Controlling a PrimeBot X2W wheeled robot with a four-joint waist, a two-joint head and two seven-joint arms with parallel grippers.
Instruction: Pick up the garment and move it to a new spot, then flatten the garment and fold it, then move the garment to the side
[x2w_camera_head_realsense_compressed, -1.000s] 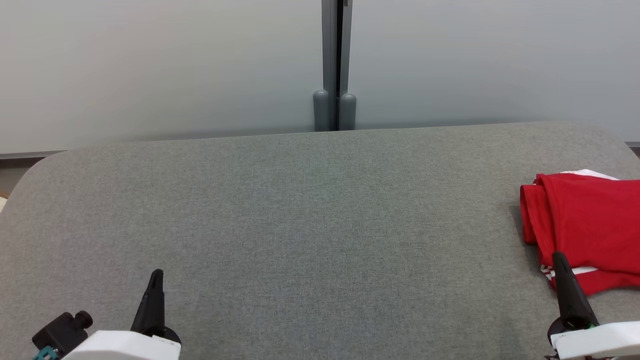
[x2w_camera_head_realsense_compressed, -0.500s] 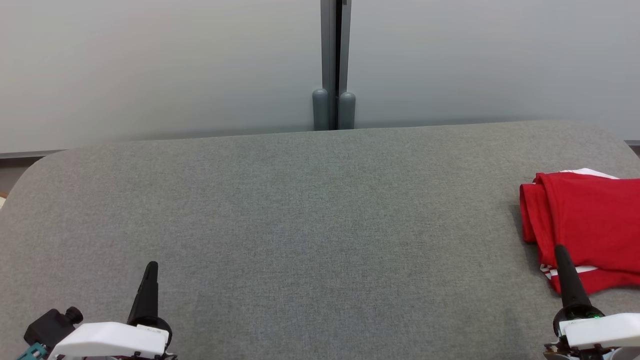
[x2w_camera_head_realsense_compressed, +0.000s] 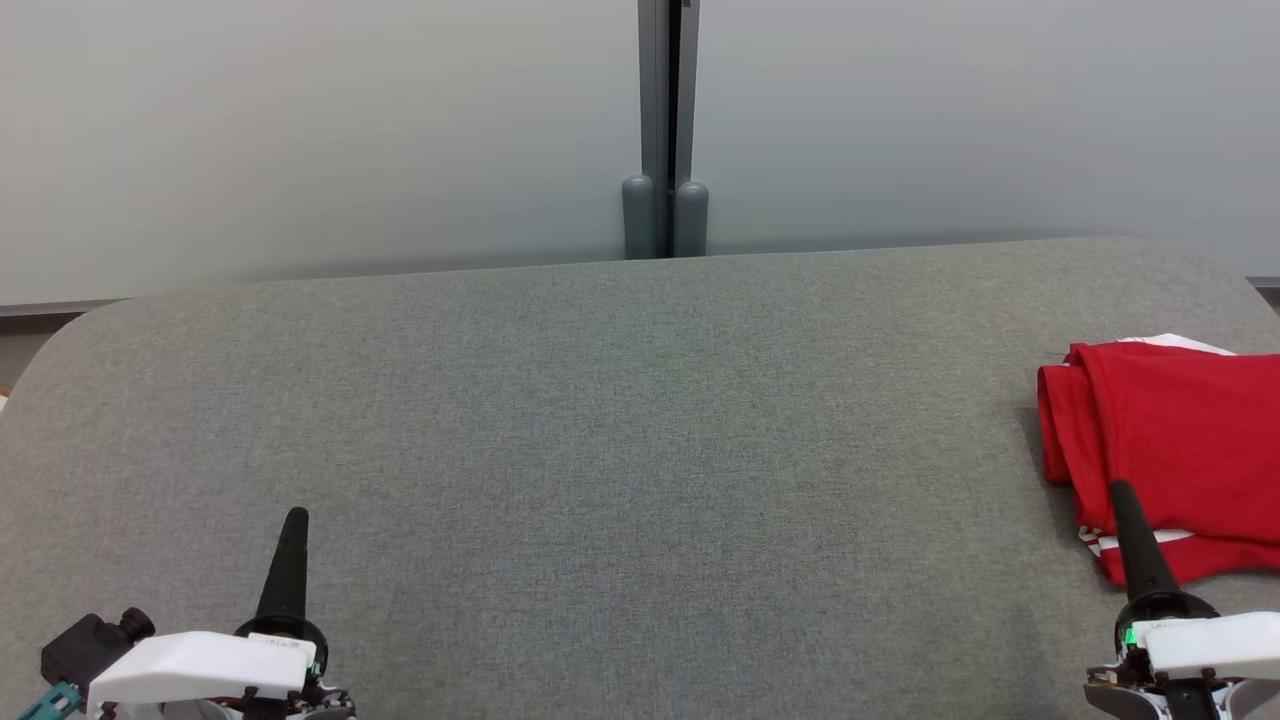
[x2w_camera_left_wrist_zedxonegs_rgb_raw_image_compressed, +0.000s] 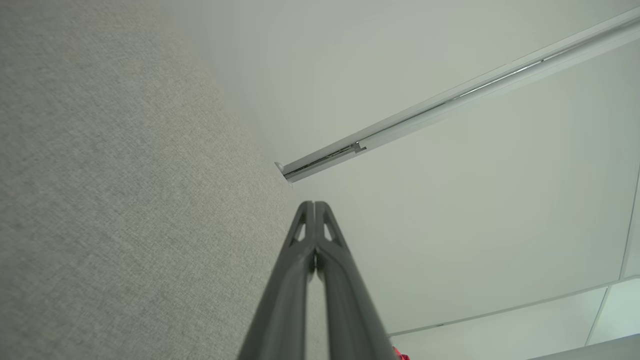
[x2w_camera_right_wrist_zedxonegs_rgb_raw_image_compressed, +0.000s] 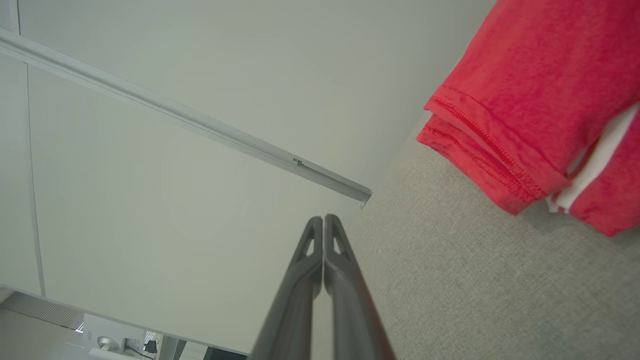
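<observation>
Garment (x2w_camera_head_realsense_compressed: 1180, 450) lies at the right of the bench (x2w_camera_head_realsense_compressed: 600, 420), just ahead of our right end effector (x2w_camera_head_realsense_compressed: 1125, 510), far from our left end effector (x2w_camera_head_realsense_compressed: 292, 530), both pressed together.

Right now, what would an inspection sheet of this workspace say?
Surface: grey fabric table.
Job's things: red garment with white trim, folded, at the table's right edge.
Clutter: nothing seen.
Grippers: left gripper shut, holding nothing; right gripper shut, beside the garment, not gripping it.
Cables: nothing seen.
Surroundings: pale wall panels and a grey post behind the table.
</observation>
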